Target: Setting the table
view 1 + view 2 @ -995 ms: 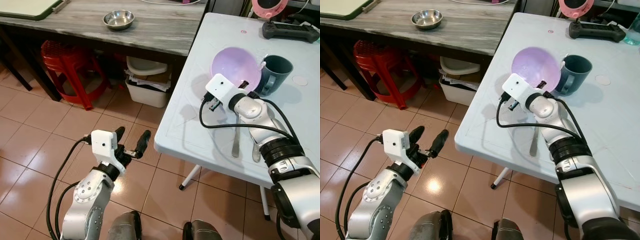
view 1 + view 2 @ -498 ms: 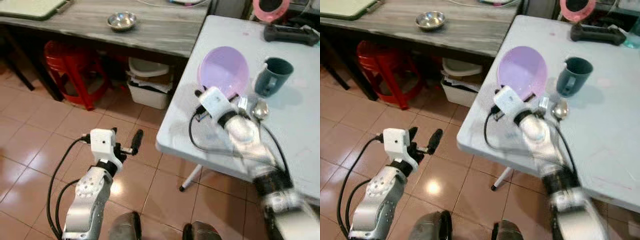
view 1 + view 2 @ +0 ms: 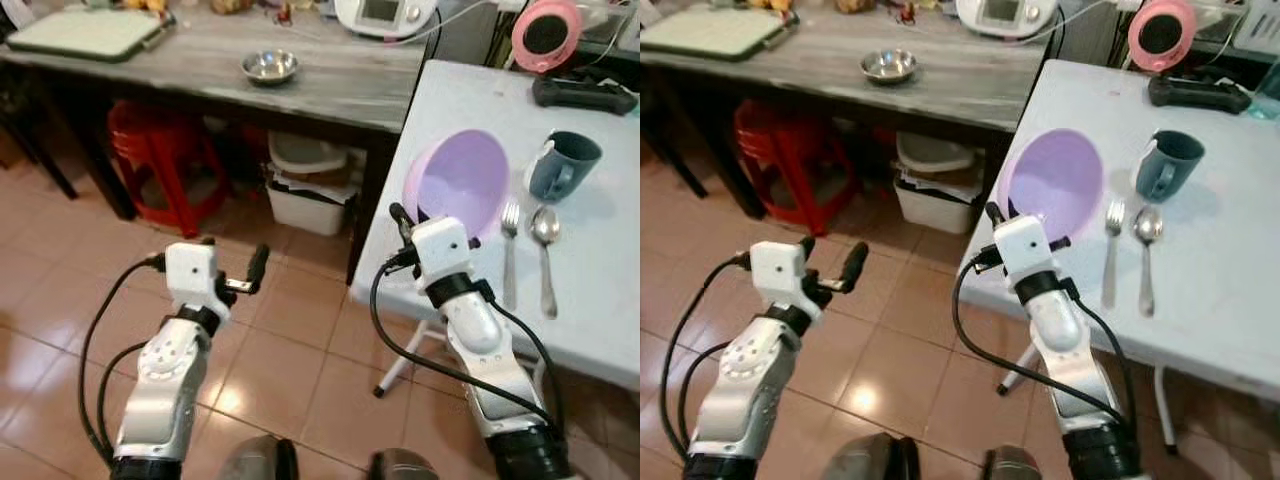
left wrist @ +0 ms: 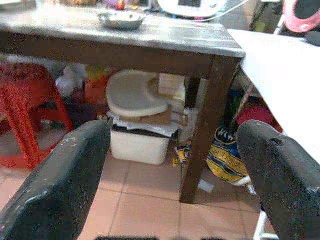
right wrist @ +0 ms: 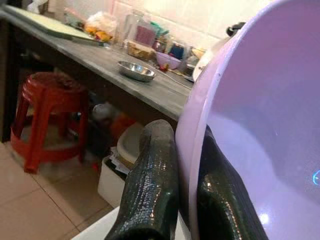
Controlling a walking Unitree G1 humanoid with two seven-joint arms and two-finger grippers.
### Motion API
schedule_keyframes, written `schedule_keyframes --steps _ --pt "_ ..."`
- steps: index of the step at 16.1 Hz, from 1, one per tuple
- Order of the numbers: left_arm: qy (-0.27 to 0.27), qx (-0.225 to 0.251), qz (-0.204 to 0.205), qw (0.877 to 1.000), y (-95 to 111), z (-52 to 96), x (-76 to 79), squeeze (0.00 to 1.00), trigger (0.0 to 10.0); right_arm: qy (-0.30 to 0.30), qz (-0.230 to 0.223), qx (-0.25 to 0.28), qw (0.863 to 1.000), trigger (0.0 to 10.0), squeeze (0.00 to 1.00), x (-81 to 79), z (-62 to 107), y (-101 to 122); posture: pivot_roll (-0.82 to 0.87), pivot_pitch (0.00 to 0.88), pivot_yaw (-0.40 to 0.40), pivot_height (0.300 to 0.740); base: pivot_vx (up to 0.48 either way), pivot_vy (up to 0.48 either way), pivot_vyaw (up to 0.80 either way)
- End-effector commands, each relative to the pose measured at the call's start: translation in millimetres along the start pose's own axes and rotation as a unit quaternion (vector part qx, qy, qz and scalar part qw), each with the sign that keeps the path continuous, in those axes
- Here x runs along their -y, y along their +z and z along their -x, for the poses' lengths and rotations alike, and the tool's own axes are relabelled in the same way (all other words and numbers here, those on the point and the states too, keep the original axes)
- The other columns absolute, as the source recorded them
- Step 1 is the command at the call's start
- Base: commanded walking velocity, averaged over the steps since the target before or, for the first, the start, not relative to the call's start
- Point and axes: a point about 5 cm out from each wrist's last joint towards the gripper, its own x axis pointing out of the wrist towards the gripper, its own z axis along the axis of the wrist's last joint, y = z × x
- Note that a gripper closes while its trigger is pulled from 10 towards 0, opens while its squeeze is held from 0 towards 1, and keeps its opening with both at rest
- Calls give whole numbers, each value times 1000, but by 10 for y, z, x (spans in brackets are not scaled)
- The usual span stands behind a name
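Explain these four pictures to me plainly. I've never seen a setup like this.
This is a humanoid robot with two silver arms, each ending in a two-fingered tool. Two pictures come from its head, looking down; two come from cameras on its wrists. The right tool pinches the rim of a purple bowl, tilted at the edge of a white table. Beside the bowl lie a fork and a spoon, with a dark mug behind them. The left tool hangs open above the tiled floor, holding nothing.

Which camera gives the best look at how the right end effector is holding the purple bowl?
The right wrist view: its two black fingers pinch the purple bowl rim up close. The eye views show the whole tilted bowl and the right end effector at its edge, fingers mostly hidden.
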Motion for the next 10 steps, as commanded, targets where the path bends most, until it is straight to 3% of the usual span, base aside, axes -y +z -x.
schedule_keyframes --steps 1,3,5,8,10 --pt "-4 -9 -14 1000 -49 -8 28 0 10000 -22 -14 -8 1000 10000 0 54 49 -12 -6 0 44 740 0 435 0" --pt "-4 -12 -28 1000 -75 0 25 0 10000 -42 -29 3 999 10000 0 94 78 23 -10 0 48 740 0 426 0" --pt "5 -6 -33 999 -76 -10 13 0 10000 -50 -33 -22 998 10000 0 107 88 -36 -13 0 47 740 324 353 0" --pt "6 1 -38 999 -65 -34 25 0 10000 -41 -27 -19 999 10000 0 93 83 -21 -18 0 41 740 393 275 -800" --pt "8 5 -44 999 -64 -46 36 0 10000 -38 -30 -15 999 10000 0 90 80 2 -19 0 39 740 405 257 0"
